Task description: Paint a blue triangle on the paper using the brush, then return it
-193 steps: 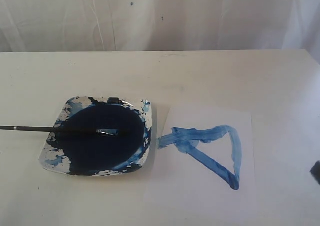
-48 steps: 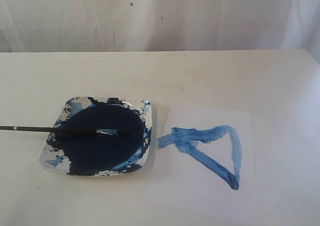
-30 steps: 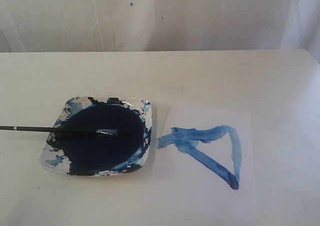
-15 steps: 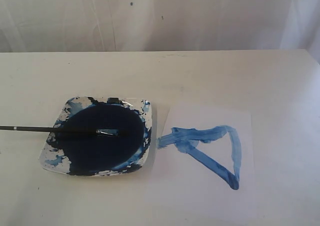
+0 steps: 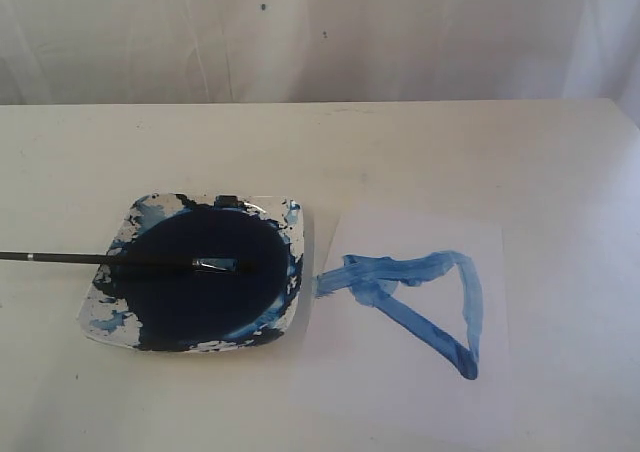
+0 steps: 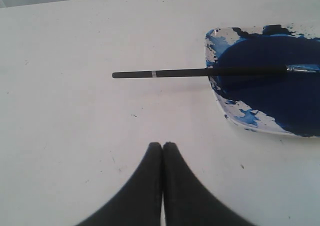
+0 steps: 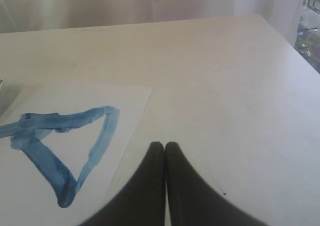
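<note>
White drape (image 5: 320, 32) behind; a pale counter (image 5: 400, 152) carries everything. Change noted: some seconds back a dark shape sat at the right edge of the exterior view, probably the right hand. It is gone now, and over the last second nothing on the counter has shifted. Reading: both steps look done. Blue triangle (image 5: 470, 302) is closed on three sides on the paper (image 5: 360, 372), right of centre, one stroke reaching the paper's left edge toward the dish (image 5: 140, 212). Brush (image 5: 100, 260) lies across that dish at left, bristle end over the navy paint pool (image 5: 200, 302), handle overhanging the left rim above the counter; nothing holds it. Left hand (image 6: 163, 146): fingers pressed together, empty, over bare counter, near the handle's free end but apart from it. Right hand (image 7: 164, 145): fingers likewise together, empty, beside the paper's right edge, clear of the paint. Neither hand shows in the exterior view. Judgement: arms pulled back, task complete.
</note>
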`<state>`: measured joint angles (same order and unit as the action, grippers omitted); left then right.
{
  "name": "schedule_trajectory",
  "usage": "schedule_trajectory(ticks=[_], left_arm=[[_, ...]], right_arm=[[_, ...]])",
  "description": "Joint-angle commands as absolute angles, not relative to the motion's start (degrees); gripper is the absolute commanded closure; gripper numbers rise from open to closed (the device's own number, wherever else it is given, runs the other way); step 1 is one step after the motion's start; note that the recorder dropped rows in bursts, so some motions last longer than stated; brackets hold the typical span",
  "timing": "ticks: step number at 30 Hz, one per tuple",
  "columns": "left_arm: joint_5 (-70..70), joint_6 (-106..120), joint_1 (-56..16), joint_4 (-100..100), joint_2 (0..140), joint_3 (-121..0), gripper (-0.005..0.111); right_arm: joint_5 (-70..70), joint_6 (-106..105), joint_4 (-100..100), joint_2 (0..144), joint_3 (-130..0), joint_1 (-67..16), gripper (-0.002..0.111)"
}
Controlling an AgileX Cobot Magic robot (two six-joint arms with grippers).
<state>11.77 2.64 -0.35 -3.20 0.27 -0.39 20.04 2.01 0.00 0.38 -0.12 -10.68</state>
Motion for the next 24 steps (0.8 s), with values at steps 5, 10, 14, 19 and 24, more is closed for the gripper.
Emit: schedule_trajectory(ticks=[5, 10, 14, 19, 24], left_arm=[[11.5, 2.7, -0.7, -3.9, 0.0, 0.0, 0.107], [11.5, 2.7, -0.7, -3.9, 0.0, 0.0, 0.107], [11.5, 2.7, -0.7, -3.9, 0.0, 0.0, 0.107], [11.5, 2.7, -0.7, -3.9, 0.0, 0.0, 0.107], [11.5, 2.7, -0.7, -3.9, 0.0, 0.0, 0.107]], right_arm=[[19.4, 1.3, 0.0, 0.0, 0.0, -10.8, 0.108], [19.4, 2.4, 0.0, 0.0, 0.0, -10.8, 0.108], [19.4, 2.4, 0.0, 0.0, 0.0, -10.8, 0.108], [19.4, 2.8, 0.0, 0.0, 0.0, -10.8, 0.108], [19.4, 2.8, 0.0, 0.0, 0.0, -10.8, 0.108]])
